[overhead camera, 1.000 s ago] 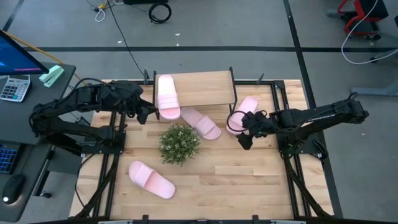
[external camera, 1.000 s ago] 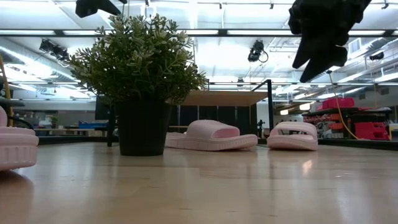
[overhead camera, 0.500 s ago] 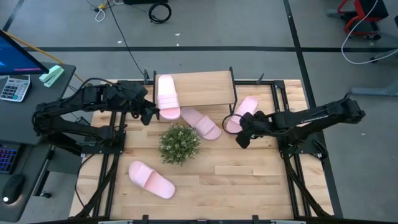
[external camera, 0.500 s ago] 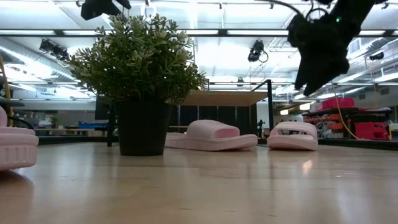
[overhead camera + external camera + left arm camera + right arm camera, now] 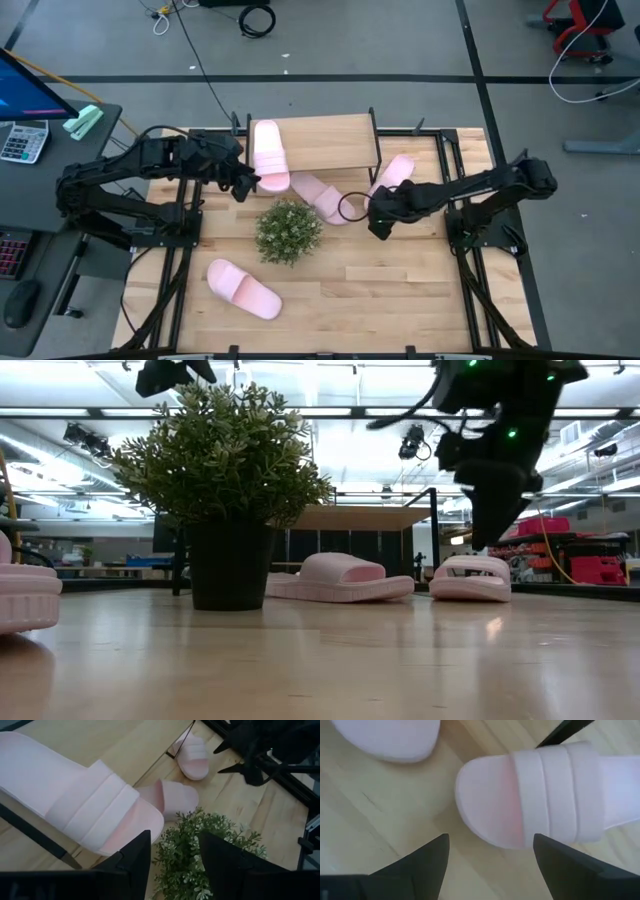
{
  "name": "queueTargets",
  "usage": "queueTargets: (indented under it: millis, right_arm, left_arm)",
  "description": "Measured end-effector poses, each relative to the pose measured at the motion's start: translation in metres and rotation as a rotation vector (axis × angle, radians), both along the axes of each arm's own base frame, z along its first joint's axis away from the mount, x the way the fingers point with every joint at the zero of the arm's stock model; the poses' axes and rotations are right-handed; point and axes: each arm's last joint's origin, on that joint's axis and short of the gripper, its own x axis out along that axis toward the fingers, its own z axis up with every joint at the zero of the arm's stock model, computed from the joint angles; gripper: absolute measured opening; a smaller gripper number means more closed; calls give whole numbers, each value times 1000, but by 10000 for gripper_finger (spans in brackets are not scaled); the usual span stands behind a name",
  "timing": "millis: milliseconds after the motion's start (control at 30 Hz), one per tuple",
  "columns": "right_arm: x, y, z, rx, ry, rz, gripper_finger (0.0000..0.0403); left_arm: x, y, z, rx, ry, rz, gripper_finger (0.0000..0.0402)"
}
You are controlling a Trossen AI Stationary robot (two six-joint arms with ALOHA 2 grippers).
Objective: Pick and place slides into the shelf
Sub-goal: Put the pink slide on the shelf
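Four slides are on my screens: one [image 5: 267,153] lies on top of the shelf [image 5: 335,142] at its left end, overhanging the front edge; one [image 5: 322,197] is on the table just in front of the shelf; one [image 5: 392,178] sits by the shelf's right leg; the last [image 5: 243,288] is well apart, near the front left.

My right gripper [image 5: 377,222] hangs above the table at the slide by the shelf's right leg, fingers [image 5: 427,860] spread wide, the slide's rounded end between them in the wrist view. My left gripper [image 5: 243,185], also spread and empty, hovers by the overhanging slide.

What worries me: the plant [image 5: 288,231] stands just beside the middle slide, so a descent pushed too far left could knock it over. Foam is light; if one finger lands first, I expect the slide to skid under the shelf rather than be pinched. On the left, any nudge could tip that overhanging slide off the board.
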Motion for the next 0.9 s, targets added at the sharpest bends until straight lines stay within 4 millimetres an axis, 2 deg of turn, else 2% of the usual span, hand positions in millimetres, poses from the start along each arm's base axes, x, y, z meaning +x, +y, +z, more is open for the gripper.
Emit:
queueTargets:
  millis: [300,467,900]
  right_arm:
    - [17,-9,-7,-67,138,27,296]
    - [17,-10,-17,-87,224,55,296]
    - [21,-17,-32,-205,316,61,295]
  left_arm:
    - [0,0,0,-25,-8,22,174]
    - [0,0,0,-33,-11,29,172]
    - [0,0,0,-44,-21,40,172]
